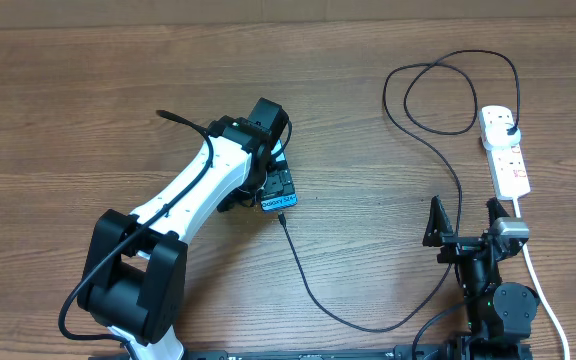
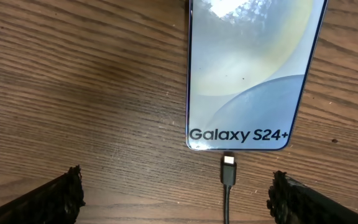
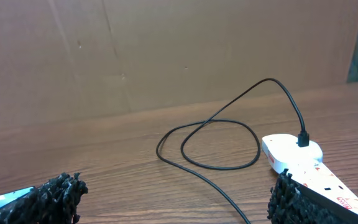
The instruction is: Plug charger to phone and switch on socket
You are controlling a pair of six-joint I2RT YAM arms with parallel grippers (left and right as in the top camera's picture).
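The phone (image 2: 253, 68) lies flat on the wooden table, its lit screen reading "Galaxy S24+" at the near end. The charger's small black connector tip (image 2: 229, 169) rests on the wood just short of that end, not touching it. My left gripper (image 2: 176, 190) hovers over this spot, open, one finger on each side of the cable, holding nothing. The charger cable (image 1: 313, 290) curves across the table and loops up to its black plug (image 1: 508, 128), seated in the white socket (image 1: 506, 160). My right gripper (image 1: 465, 222) stands open and empty near the socket's near end (image 3: 328, 183).
The cable forms a loose loop (image 3: 216, 146) on the table in front of my right gripper. The socket's thick white cord (image 1: 543, 290) runs down past the right arm's base. A brown cardboard wall (image 3: 166, 50) closes off the far side.
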